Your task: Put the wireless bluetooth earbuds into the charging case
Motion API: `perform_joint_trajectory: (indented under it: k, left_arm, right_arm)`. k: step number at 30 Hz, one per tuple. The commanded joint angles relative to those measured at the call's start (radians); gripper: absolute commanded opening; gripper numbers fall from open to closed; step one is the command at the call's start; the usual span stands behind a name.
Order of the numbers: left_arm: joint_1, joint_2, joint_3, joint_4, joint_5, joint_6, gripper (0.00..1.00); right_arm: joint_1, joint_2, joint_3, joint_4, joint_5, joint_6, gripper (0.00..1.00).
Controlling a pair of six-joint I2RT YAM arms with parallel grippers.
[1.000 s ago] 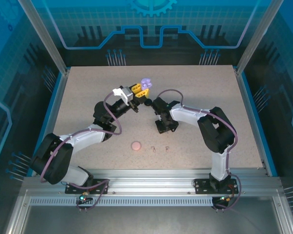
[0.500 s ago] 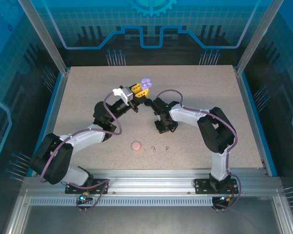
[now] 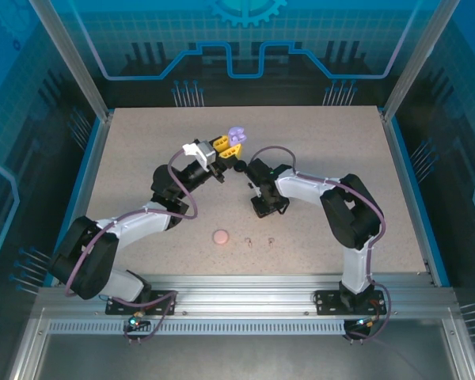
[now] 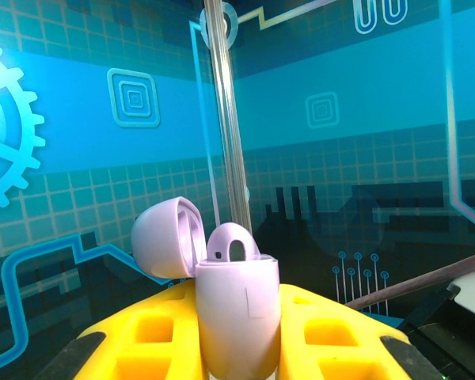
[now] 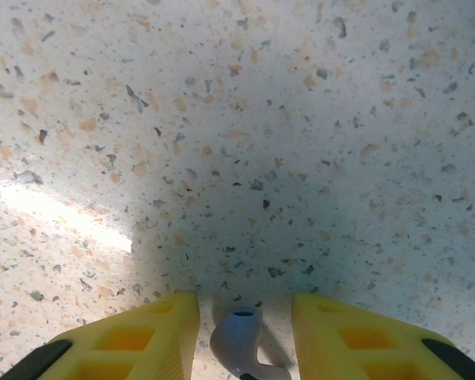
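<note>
My left gripper point(image 3: 226, 146) is raised off the table and shut on the lavender charging case point(image 4: 236, 317), which stands upright between the yellow fingers point(image 4: 134, 340). Its lid point(image 4: 165, 237) is flipped open to the left, and one lavender earbud point(image 4: 231, 242) sits in the case. The same case point(image 3: 237, 135) appears behind the table's middle. My right gripper point(image 5: 244, 307) points straight down at the table and is open. A second lavender earbud point(image 5: 239, 342) lies loose on the table between its fingers, touching neither one. Two tiny pale buds point(image 3: 248, 239) point(image 3: 270, 238) lie near the front.
A closed round pink case point(image 3: 220, 236) rests on the speckled table point(image 3: 332, 142) just left of the pale buds. Blue walls and metal posts point(image 3: 71, 55) ring the table. The right gripper point(image 3: 264, 209) stands a little behind the pale buds.
</note>
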State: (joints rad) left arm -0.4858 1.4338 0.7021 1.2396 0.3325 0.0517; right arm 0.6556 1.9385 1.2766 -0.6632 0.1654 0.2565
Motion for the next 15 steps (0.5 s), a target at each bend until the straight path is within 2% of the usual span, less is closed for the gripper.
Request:
perform_joint_trajectory:
  k: [1,15]
  left_arm:
    - [-0.005,-0.003,0.01,0.035,-0.01,-0.008,0.0]
    - [-0.006,-0.006,0.024,0.016,-0.004,-0.007,0.0]
  right_arm:
    - [-0.003,-0.013,-0.034,-0.029,-0.036,-0.049,0.37]
    - [-0.027,-0.051,-0.072,-0.02,-0.081,-0.076,0.35]
